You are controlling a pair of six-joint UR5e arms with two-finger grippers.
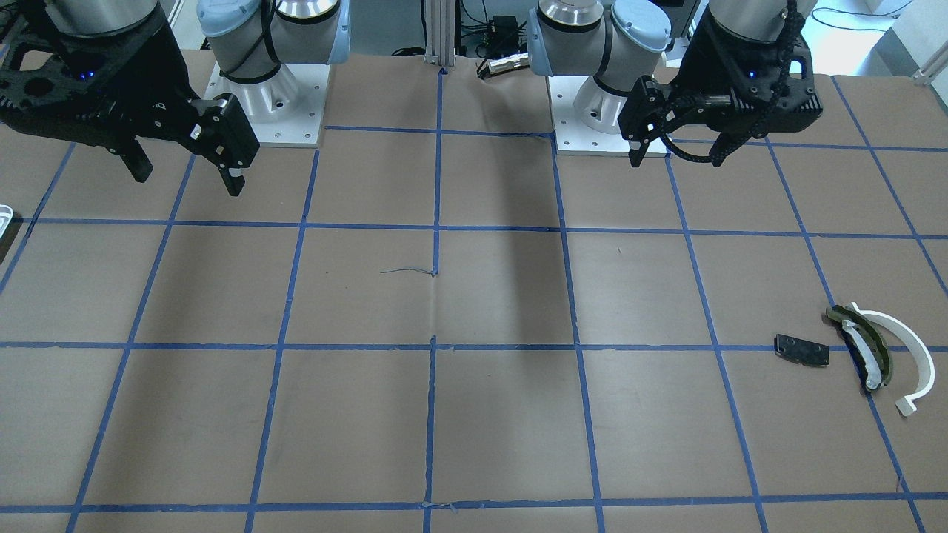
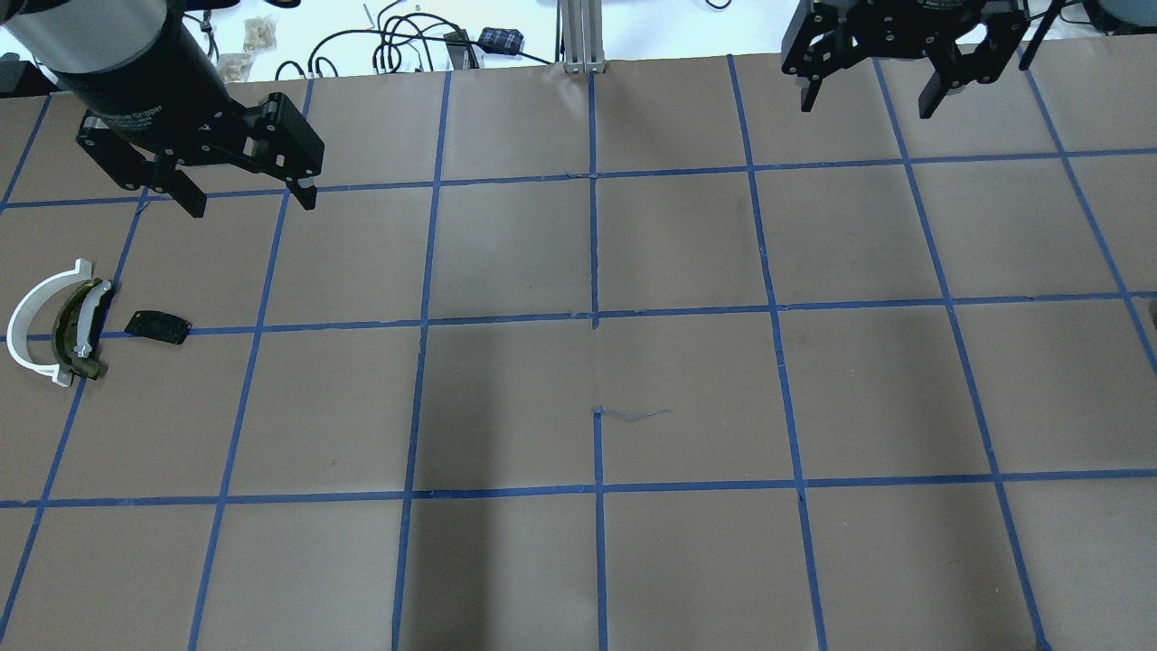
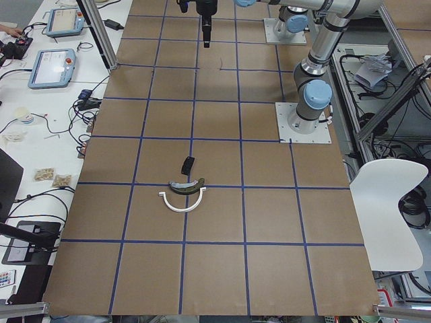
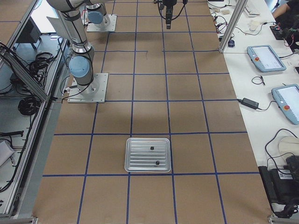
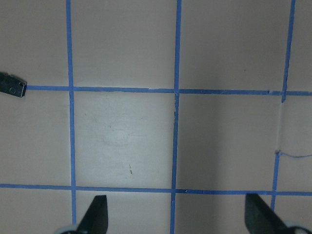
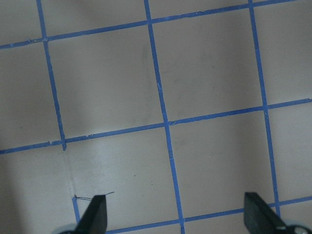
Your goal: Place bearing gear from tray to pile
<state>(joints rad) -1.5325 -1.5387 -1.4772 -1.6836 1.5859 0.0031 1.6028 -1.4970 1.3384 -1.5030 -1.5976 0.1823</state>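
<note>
The tray (image 4: pixel 140 158) lies near the table's right end; only a sliver of it (image 1: pixel 4 220) shows in the front view. Two small dark parts (image 4: pixel 152 148) lie in it, too small to tell which is the bearing gear. The pile is at the left end: a white arc (image 2: pixel 27 316), an olive padded piece (image 2: pixel 77 330) and a black plate (image 2: pixel 157 325). My left gripper (image 2: pixel 251 201) hangs open and empty above the table, beyond the pile. My right gripper (image 2: pixel 866 107) is open and empty over the far right part.
The brown table top carries a blue tape grid (image 2: pixel 594 312). The arm bases (image 1: pixel 270 96) stand on the robot's side. An aluminium post (image 2: pixel 583 36) and cables sit at the far edge. The plate's end shows in the left wrist view (image 5: pixel 10 85).
</note>
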